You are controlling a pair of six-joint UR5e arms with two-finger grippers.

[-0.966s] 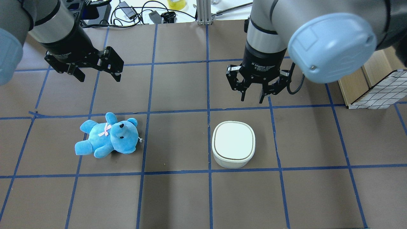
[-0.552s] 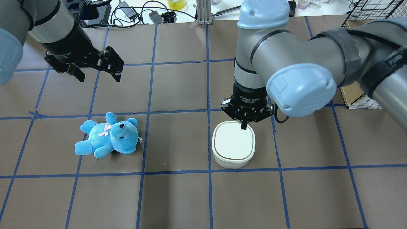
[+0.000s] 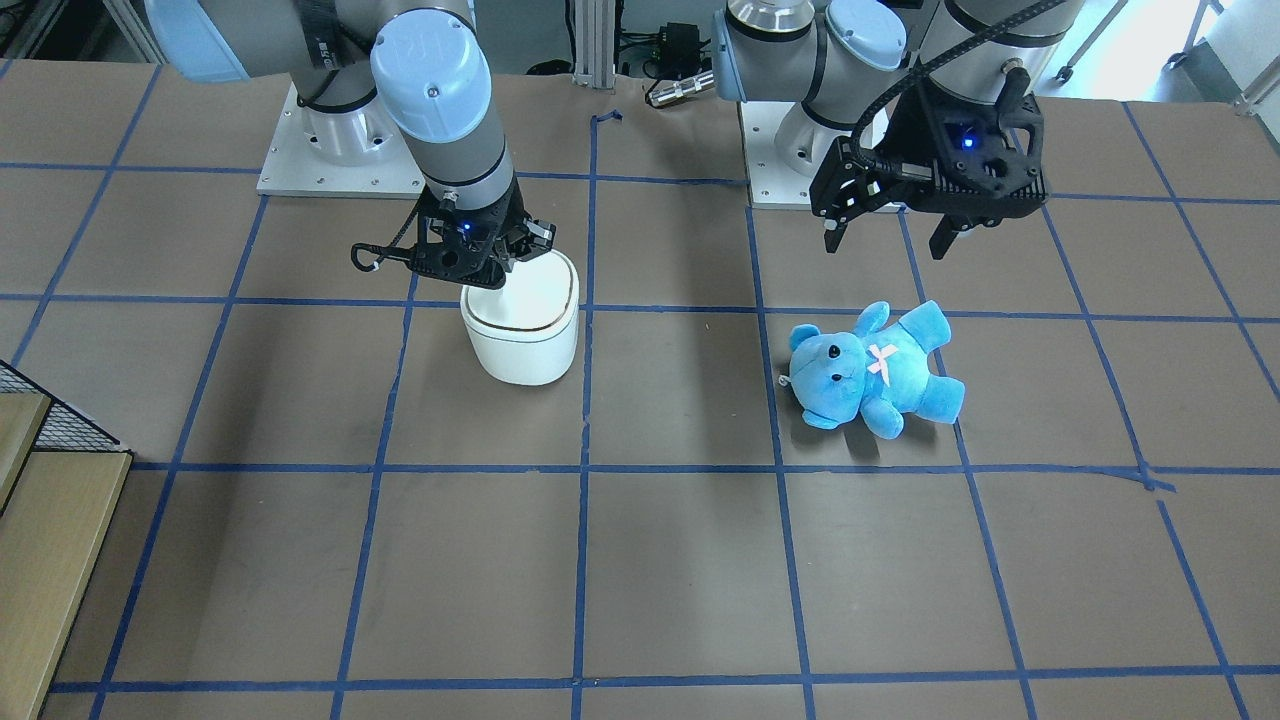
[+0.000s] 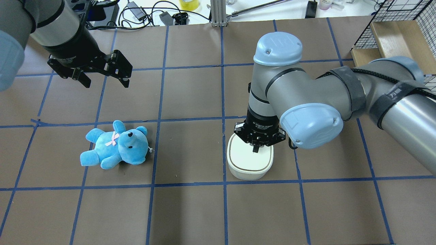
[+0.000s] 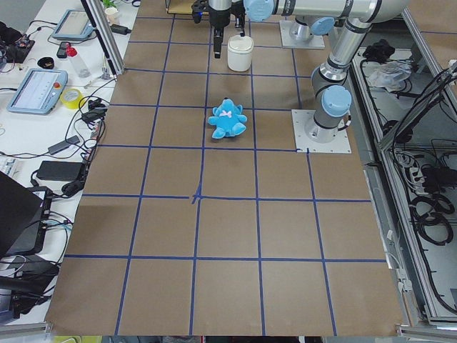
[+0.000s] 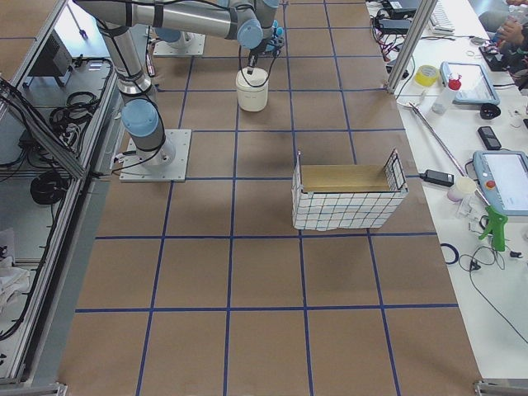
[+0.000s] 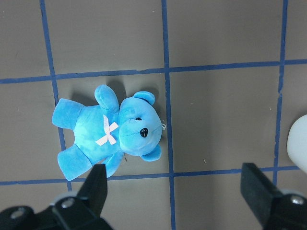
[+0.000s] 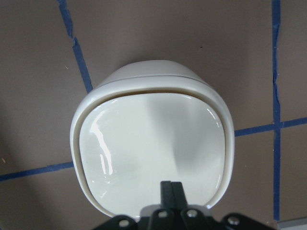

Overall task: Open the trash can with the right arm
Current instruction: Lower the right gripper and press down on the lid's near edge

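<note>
Pointing straight down, right hand (image 4: 254,149) sits over the white trash can (image 4: 248,162). Fingers (image 8: 171,189) pinched together, nothing between them, tips at the lid; contact not certain. Lid lies flat, bin unopened. Bin stands on the brown worktop (image 4: 190,211), right arm's side. Left hand (image 4: 106,81) hangs spread open, empty, beyond the blue teddy bear (image 4: 115,147), well apart from the bin.

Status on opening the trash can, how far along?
Done: the right gripper is over the trash can, fingers shut together. In hand: the fingertips are down at the lid; contact unclear. Left: the lid lies flat and closed, no inside showing, so the opening itself is not yet done.
</note>
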